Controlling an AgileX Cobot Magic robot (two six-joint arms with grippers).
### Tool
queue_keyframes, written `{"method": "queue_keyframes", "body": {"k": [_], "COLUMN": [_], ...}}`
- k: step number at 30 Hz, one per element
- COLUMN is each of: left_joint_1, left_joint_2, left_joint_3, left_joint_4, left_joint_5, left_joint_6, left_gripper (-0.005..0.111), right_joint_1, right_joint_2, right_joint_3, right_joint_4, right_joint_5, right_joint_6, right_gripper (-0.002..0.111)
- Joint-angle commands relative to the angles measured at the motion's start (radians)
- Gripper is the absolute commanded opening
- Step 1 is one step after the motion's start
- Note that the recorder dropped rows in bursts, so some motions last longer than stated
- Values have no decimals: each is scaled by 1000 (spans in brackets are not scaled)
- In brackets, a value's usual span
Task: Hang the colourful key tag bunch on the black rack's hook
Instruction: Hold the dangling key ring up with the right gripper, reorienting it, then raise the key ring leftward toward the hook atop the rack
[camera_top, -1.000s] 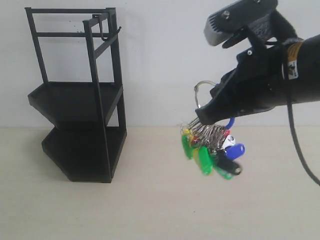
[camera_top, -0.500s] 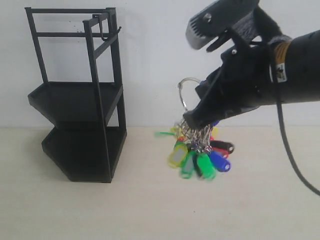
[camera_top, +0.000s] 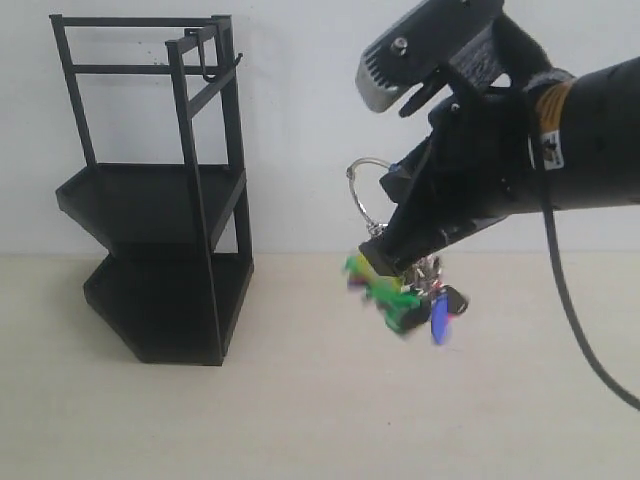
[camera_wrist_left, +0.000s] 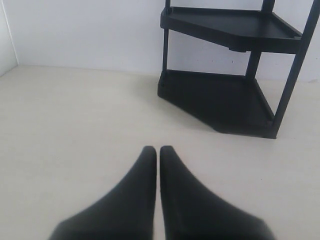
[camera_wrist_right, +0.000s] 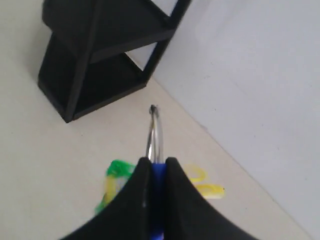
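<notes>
right claw (camera_top: 385, 255): black, smooth, tapered fingers clamped on the blue loop (camera_wrist_right: 158, 172) at the foot of the silver ring (camera_top: 362, 192); it holds the colourful key tag bunch (camera_top: 405, 297) in the air.
colourful key tag bunch: hangs under the right claw's tip, above the table (camera_top: 300, 420), to the right of the black rack (camera_top: 160, 200) and well apart from it. The tags are blurred; green, yellow, blue and a dark one can be made out.
silver ring: thin, round, shiny wire that stands up from the claw's tip on the rack's side, with free air all round it.
black rack: matte metal with thin square uprights and crossbars and two angular shelves with low rims; it stands on the table against the wall (camera_top: 300, 120).
hook: thin black J at the rack's top right corner, higher than the ring and far from the bunch.
open room: pale, smooth table and plain white wall lie between the rack's right upright and the bunch.
left claw (camera_wrist_left: 157, 150): its two black pointed fingers are together with nothing between them, low over the table, pointing towards the rack's lower shelf.
</notes>
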Motion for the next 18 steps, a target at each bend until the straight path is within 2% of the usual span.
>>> {"method": "queue_keyframes", "body": {"k": [1, 5, 9, 14, 18], "left_joint_1": [-8, -8, -8, -8, -8], "left_joint_2": [4, 4, 4, 4, 4], "left_joint_3": [-2, -2, -2, -2, -2], "left_joint_4": [-1, -1, -1, -1, -1], "left_joint_5": [-3, -3, -3, -3, -3], "left_joint_6": [-6, -6, -6, -6, -6], "left_gripper": [4, 4, 4, 4, 4], "right_joint_1": [-59, -4, -66, -64, -64], "right_joint_2": [-9, -2, 24, 90, 190], "right_joint_3": [-16, -13, -13, -18, -108], "right_joint_4": [-41, -40, -54, -52, -52], "right_joint_5": [-82, -77, -205, -407, -429], "right_joint_6": [183, 20, 187, 172, 134], "right_gripper": [0, 0, 0, 0, 0]}}
